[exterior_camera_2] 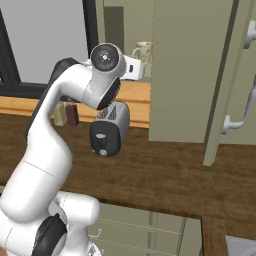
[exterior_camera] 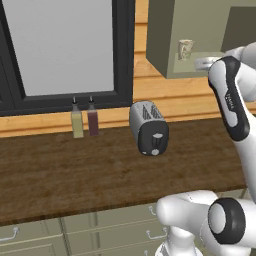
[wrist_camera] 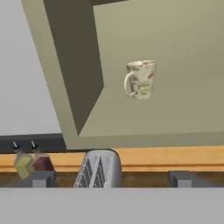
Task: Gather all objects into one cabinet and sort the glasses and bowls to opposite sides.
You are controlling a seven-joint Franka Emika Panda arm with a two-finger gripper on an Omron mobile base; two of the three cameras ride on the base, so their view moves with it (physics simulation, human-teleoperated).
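One cream patterned handled mug [wrist_camera: 140,79] stands upright.

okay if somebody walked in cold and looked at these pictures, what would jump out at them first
Probably the patterned mug standing alone on the shelf of the open cabinet, straight ahead of the gripper. Next, the grey toaster on the wooden counter below, with two bottles by the window.
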